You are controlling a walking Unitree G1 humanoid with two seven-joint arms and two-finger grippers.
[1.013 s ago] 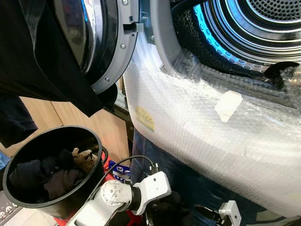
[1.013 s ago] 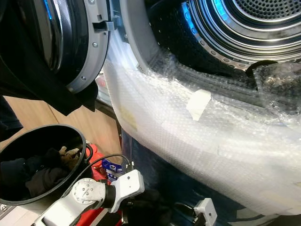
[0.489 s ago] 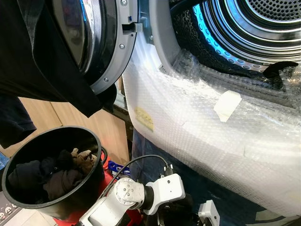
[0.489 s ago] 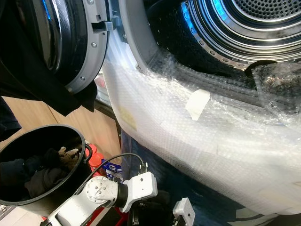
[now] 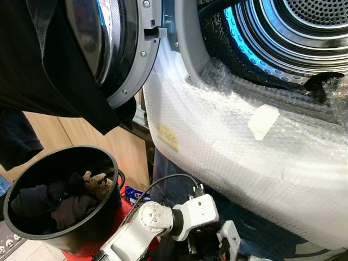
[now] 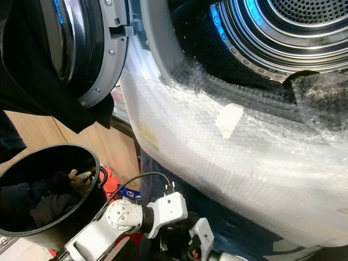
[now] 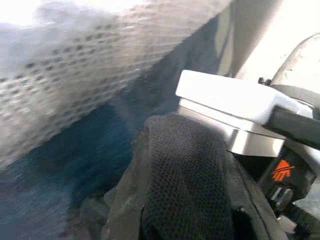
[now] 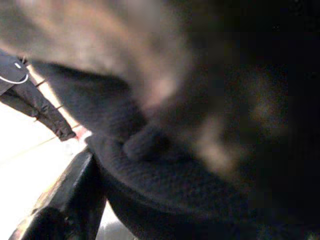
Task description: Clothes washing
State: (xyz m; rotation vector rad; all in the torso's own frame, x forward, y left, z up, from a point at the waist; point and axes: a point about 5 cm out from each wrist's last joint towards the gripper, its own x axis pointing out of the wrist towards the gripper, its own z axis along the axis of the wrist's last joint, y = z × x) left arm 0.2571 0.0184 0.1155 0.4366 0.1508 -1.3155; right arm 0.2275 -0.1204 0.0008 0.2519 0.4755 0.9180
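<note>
The washer's drum (image 5: 304,32) stands open at the upper right, and a scrap of black cloth (image 5: 321,81) lies on its lip. Over the open door (image 5: 136,65) hangs a black garment (image 5: 49,70). At the lower left, a black bucket (image 5: 109,163) holds dark clothes (image 5: 60,201). My left gripper (image 5: 205,246) is low in front of the machine, shut on a dark mesh garment (image 7: 185,180). My right gripper (image 5: 230,239) sits right beside it, its white wrist (image 7: 235,100) against the cloth. In the right wrist view, the dark knit cloth (image 8: 165,175) is very close and blurred.
Bubble wrap (image 5: 234,141) with a tape patch (image 5: 263,120) covers the machine's front below the drum. Dark blue fabric (image 5: 255,217) hangs under the wrap. A red thing (image 6: 109,179) and a wooden panel (image 5: 114,147) lie behind the bucket. The door juts out on the left.
My left arm has swung right along the bottom with the dark garment. My right wrist has moved left until it sits against the left gripper.
</note>
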